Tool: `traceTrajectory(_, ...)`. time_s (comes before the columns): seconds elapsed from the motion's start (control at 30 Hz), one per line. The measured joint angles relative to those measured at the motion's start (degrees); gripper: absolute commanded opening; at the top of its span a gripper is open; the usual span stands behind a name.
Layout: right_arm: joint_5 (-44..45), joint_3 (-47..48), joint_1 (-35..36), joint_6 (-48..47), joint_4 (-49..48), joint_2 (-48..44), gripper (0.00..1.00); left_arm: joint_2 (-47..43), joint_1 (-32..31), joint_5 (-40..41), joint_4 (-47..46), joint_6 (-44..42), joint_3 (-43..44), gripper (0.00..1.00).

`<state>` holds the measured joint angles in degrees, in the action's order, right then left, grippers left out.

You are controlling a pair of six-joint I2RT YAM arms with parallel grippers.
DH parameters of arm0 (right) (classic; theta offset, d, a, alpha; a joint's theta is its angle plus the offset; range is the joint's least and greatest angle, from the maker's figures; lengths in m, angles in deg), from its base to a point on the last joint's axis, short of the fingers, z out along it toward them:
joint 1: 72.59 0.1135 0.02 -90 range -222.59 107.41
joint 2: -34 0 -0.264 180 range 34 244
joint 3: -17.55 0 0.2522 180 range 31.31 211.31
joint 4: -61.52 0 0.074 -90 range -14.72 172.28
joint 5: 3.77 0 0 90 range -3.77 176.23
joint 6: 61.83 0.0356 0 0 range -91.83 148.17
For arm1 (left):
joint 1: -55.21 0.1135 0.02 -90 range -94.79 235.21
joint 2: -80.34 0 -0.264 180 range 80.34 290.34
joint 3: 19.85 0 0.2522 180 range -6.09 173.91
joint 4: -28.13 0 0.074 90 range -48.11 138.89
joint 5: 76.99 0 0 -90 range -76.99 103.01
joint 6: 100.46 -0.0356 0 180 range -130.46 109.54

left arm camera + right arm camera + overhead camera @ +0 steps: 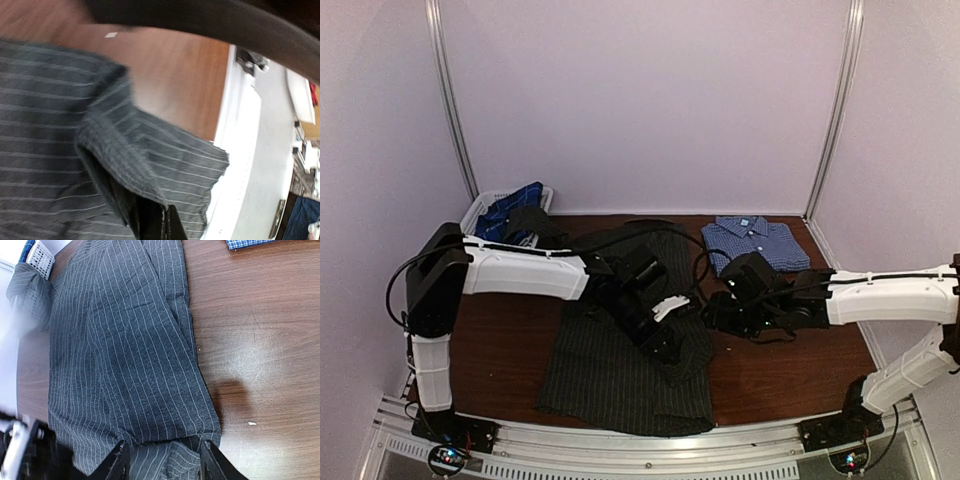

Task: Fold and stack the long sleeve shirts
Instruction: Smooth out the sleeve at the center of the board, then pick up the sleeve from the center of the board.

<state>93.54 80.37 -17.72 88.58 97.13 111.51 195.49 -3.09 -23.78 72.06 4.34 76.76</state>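
From above, the pinstriped shirt (pixel 610 375) lies in the middle of the table (pixel 790 370), its long axis running far to near.

Left wrist view: the left gripper (pixel 150 225) is pinched on a raised fold of the shirt.

Right wrist view: the right gripper (pixel 165 462) stands spread astride the cloth's edge.

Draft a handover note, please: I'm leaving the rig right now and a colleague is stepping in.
Left tool: shut on a raised fold at the edge of the pinstriped shirt.
Right tool: open, fingers apart over that shirt's right edge.
Pinstriped shirt: lying mid-table, not yet folded up.
Blue-check shirt: folded, back right.
Navy plaid shirt: unfolded in the white basket, back left.
Done: one shirt folded.
Left: fold the pinstriped shirt, fold the plaid one, stack all three.
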Motion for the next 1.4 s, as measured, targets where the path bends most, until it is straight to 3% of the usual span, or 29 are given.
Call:
traceTrajectory(0.17, 0.02, -1.81, 0.00, 0.98, 0.87, -2.12, 0.49, 0.07, -3.78, -3.13, 0.85, -2.45, 0.42, 0.03)
traceTrajectory(0.23, 0.09, -3.34, 0.00, 1.86, 1.07, -3.56, 0.49, 0.33, -4.87, -3.69, 0.83, -2.75, 0.42, 0.18)
traceTrajectory(0.47, 0.15, -10.88, 0.00, 6.51, 0.59, -10.95, 0.50, 0.81, -7.91, -5.40, -2.56, -1.36, -1.14, 0.50)
traceTrajectory(0.73, -4.20, -16.98, 0.52, 8.46, -2.54, -14.49, 0.53, -0.66, -6.34, -4.90, -8.00, 3.45, -3.58, 0.52)
traceTrajectory(1.03, -8.59, -14.80, 8.79, 7.54, -4.09, -4.07, 0.53, -7.96, 6.23, -2.36, -11.19, 8.28, -6.88, 0.54)
traceTrajectory(1.23, -9.07, -15.06, 9.66, 10.49, -5.88, -3.80, 0.53, -8.02, 6.12, -0.63, -10.86, 8.90, -6.88, 0.51)
traceTrajectory(1.4, -8.83, -16.50, 10.51, 12.81, -5.79, -6.10, 0.56, -8.00, 8.11, 5.68, -10.47, 12.61, -7.30, 0.51)
